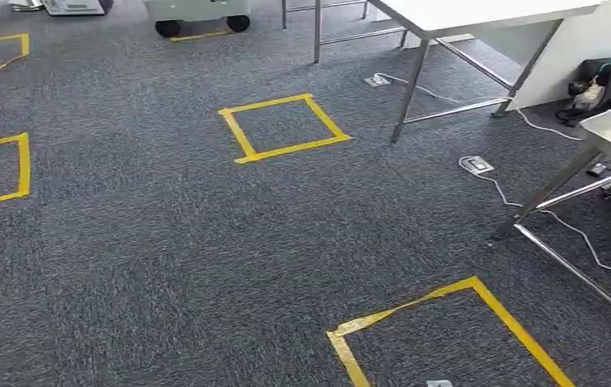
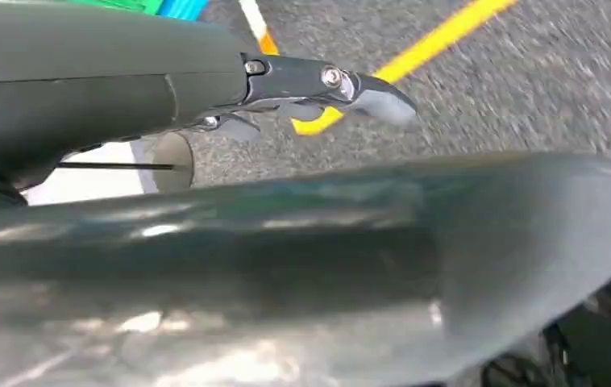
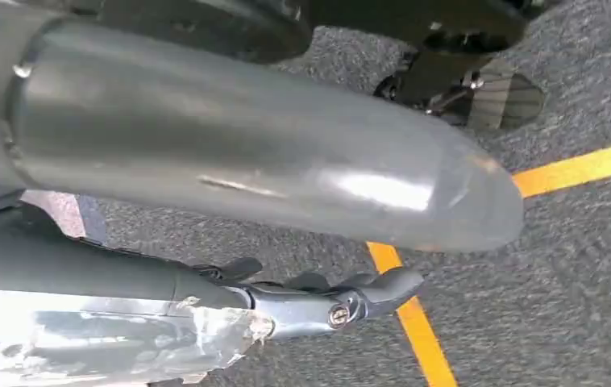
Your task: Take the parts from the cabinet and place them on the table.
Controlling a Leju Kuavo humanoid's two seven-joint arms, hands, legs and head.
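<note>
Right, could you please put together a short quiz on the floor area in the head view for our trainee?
1. True or false: the tape square on the carpet is red.
2. The table legs are: A wooden, B metal, C blue plastic.
3. Fill in: the table top is ____ in colour.
Key: 1 false, it is yellow; 2 B; 3 white.
</note>
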